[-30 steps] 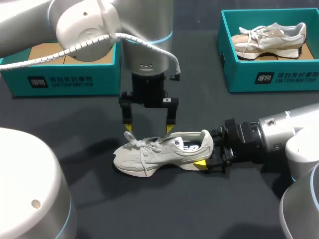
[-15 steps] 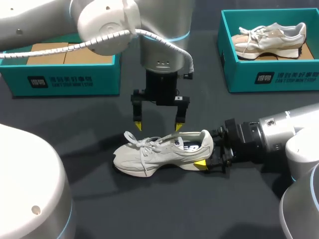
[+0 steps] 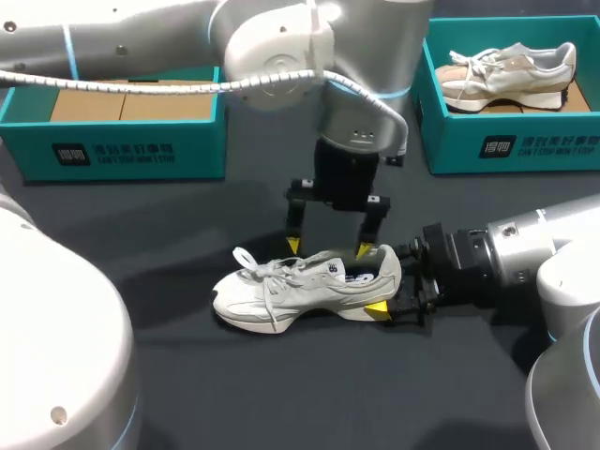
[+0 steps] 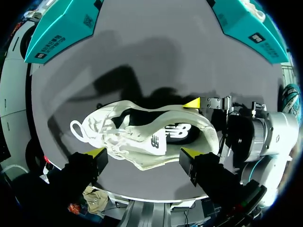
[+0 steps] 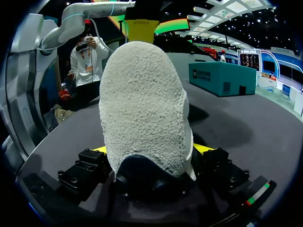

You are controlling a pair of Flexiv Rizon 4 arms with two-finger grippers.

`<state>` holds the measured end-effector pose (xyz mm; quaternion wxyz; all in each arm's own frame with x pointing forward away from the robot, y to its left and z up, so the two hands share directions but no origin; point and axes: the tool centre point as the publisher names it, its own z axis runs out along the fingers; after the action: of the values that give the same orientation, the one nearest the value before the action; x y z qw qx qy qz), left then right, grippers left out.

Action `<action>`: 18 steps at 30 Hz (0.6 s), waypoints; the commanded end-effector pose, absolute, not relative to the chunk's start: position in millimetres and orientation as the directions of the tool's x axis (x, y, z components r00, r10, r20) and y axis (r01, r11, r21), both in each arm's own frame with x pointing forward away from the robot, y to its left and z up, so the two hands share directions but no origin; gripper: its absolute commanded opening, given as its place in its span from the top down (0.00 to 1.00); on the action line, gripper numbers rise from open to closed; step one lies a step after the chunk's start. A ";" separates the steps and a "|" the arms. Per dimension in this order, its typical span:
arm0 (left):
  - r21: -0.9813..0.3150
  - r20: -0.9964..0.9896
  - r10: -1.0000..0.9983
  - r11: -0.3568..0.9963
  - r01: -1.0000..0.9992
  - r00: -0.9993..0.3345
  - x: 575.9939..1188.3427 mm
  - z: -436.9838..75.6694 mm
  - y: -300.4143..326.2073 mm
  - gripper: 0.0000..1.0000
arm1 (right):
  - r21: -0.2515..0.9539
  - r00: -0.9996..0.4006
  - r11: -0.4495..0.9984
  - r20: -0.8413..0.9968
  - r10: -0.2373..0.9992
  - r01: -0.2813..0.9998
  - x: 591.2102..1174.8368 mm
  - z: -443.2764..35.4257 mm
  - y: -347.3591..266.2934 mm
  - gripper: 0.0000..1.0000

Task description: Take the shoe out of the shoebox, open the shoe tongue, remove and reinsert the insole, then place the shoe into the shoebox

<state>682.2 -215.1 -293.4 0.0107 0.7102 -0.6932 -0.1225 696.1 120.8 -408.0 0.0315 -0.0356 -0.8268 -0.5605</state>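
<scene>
Largely hidden behind the shoe [image 3: 281, 291] heel it clamps, my right claw [image 5: 150, 148] lies level along the desk [image 3: 309, 394], while my left claw [image 3: 328, 248] hangs wide-open above.

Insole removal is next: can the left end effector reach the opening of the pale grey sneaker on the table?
Likely yes: the left end effector hangs open above the pale grey sneaker, opening uncovered; the right end effector grips only its heel.

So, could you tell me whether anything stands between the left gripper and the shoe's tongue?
Nothing visible does. The left gripper hangs open right above the shoe, over its tongue. The right gripper grips only the heel, clear of that path.
</scene>
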 end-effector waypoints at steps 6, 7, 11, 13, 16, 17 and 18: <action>0.190 -0.323 -0.946 -0.072 -0.979 0.007 677.0 -320.1 -231.8 0.00 | 0.923 -0.995 0.372 0.092 0.026 0.095 694.9 -407.7 122.7 1.00; 0.185 -0.330 -0.944 -0.082 -0.979 0.017 676.8 -321.4 -230.8 0.00 | 0.923 -0.995 0.372 0.092 0.026 0.095 694.9 -407.7 122.7 1.00; 0.184 -0.349 -0.936 -0.102 -0.978 0.032 678.0 -326.7 -227.1 0.00 | 0.923 -0.995 0.372 0.092 0.026 0.095 694.9 -407.7 122.7 1.00; 0.182 -0.361 -0.932 -0.114 -0.977 0.041 678.5 -329.8 -224.8 0.00 | 0.923 -0.995 0.372 0.092 0.026 0.095 694.9 -407.7 122.7 1.00; 0.182 -0.380 -0.924 -0.124 -0.975 0.046 678.9 -333.2 -221.2 0.00 | 0.923 -0.995 0.372 0.092 0.026 0.095 694.9 -407.7 122.7 1.00; 0.184 -0.385 -0.922 -0.126 -0.975 0.046 678.8 -333.8 -219.7 0.00 | 0.923 -0.995 0.372 0.092 0.026 0.095 694.9 -407.7 122.7 1.00; 0.185 -0.394 -0.918 -0.130 -0.974 0.047 678.6 -334.4 -218.1 0.00 | 0.923 -0.995 0.372 0.092 0.026 0.095 694.9 -407.7 122.7 1.00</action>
<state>680.9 -215.6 -331.7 -0.0592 0.7179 -0.6616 -0.2081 696.1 120.8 -408.1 0.0315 -0.0357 -0.8268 -0.5604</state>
